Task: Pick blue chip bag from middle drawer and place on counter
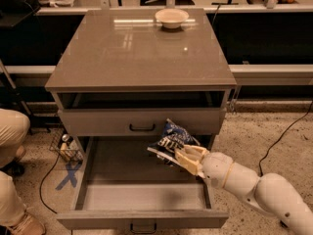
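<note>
Gripping blue chip bag (pixel 172 137) — pincer (pixel 183 156) closed on its lower edge | bag above middle drawer (pixel 122 173)

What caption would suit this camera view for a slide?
The gripper holds the blue chip bag above the open middle drawer, below the counter.

Setting: robotics test lab. Evidence: speckled floor (pixel 254 131) crossed by a loose black cable (pixel 286 131); blue tape cross (pixel 68 174) (stuck to the floor); lone grey drawer-cabinet bench (pixel 137 53); white arm's end effector (pixel 188 158) over the open middle drawer (pixel 127 165), clamping the blue chip bag (pixel 172 137).
</note>
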